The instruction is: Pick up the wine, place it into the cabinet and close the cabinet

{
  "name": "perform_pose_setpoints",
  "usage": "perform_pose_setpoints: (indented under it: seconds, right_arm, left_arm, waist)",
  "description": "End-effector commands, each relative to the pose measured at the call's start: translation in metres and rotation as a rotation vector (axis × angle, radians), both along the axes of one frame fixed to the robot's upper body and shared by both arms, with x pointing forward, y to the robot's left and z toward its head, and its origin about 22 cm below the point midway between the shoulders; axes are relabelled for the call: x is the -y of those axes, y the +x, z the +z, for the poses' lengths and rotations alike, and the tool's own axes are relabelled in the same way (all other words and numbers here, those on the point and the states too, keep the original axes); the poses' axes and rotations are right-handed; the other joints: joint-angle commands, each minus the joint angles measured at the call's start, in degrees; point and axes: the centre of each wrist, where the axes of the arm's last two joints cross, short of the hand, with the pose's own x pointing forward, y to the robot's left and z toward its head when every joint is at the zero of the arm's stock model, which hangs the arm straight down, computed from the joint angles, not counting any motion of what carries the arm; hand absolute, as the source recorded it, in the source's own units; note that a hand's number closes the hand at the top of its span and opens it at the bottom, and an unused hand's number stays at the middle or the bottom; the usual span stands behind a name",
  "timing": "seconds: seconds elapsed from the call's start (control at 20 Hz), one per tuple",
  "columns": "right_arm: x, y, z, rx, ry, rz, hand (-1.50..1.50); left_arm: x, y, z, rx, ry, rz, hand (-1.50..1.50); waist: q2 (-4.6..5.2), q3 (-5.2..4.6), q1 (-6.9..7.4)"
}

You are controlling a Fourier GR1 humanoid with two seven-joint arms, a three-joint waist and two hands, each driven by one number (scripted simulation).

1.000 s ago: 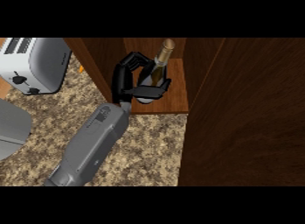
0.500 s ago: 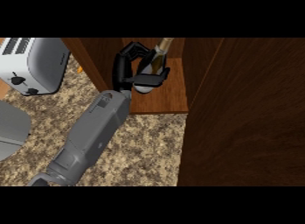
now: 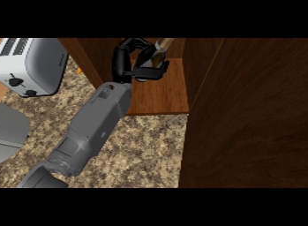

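Observation:
The wine bottle (image 3: 157, 52) is dark with a tan neck and leans toward the back inside the open wooden cabinet (image 3: 157, 95), just above its shelf floor. My left hand (image 3: 135, 66) reaches in from the lower left and is shut on the bottle, fingers curled over it and thumb under it, hiding most of the body. The cabinet's door (image 3: 257, 114) stands open and fills the right side of the view. My right hand does not show.
A white toaster (image 3: 29, 64) stands on the speckled counter (image 3: 143, 150) at the upper left, just outside the cabinet's left wall. A grey rounded form (image 3: 3, 132) lies at the left edge. A small orange thing (image 3: 82, 70) peeks beside the toaster.
My left arm has stretched further into the cabinet, carrying the wine bottle deeper and slightly up. The hand stays shut on it.

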Motion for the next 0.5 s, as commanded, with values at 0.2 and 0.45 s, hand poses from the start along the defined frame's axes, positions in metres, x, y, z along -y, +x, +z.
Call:
perform_pose_setpoints:
  seconds: [0.2, 0.45]
  right_arm:
    - [-0.005, -0.010, 0.016, 0.032, 0.034, 0.052, -1.50]
    - [-0.003, -0.021, 0.010, 0.022, 0.022, 0.055, -1.50]
  left_arm:
    - [-0.005, 0.007, -0.003, -0.057, -0.069, 0.037, 1.50]
    - [-0.019, 0.015, 0.008, -0.096, -0.187, 0.044, 1.50]
  waist:
    - [0.57, -0.05, -0.94]
    - [0.49, -0.02, -1.21]
